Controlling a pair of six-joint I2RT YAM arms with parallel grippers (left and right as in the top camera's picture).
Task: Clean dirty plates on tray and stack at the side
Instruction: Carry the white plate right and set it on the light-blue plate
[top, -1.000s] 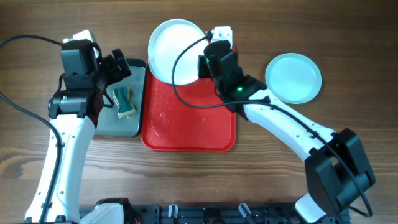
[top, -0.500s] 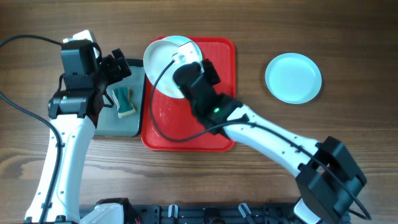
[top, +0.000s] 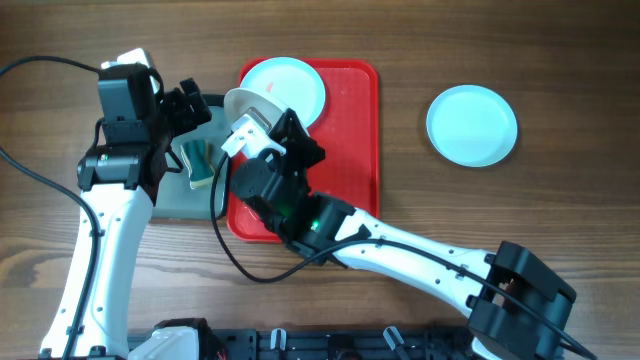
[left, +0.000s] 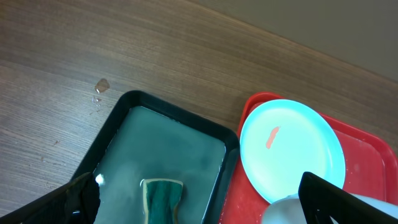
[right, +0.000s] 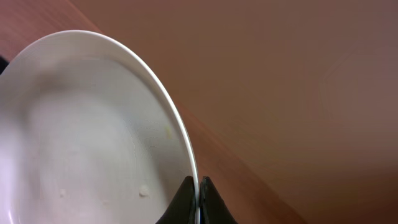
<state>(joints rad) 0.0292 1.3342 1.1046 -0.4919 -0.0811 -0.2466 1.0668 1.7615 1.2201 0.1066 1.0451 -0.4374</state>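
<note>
1 tray (top: 350, 150), 3 plates: R gripper (right: 198, 194) clamped on white plate (top: 243, 103) rim.
White plate tipped steeply over tray's L edge, a fairly broad oval slanting from far L to near R from overhead. 2 pale turquoise: smeared turquoise plate (left: 292, 149) flat in tray's far corner, 2nd turquoise plate (top: 472, 125) on table (top: 450, 40), well R. L gripper (top: 190, 110) spread wide above pan (left: 168, 143) w/ 1 sponge (top: 200, 165).

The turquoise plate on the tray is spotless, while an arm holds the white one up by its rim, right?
Not spotless: the turquoise plate on the tray carries a small reddish smear, as the left wrist view shows. The right gripper does hold the white plate up by its rim.
</note>
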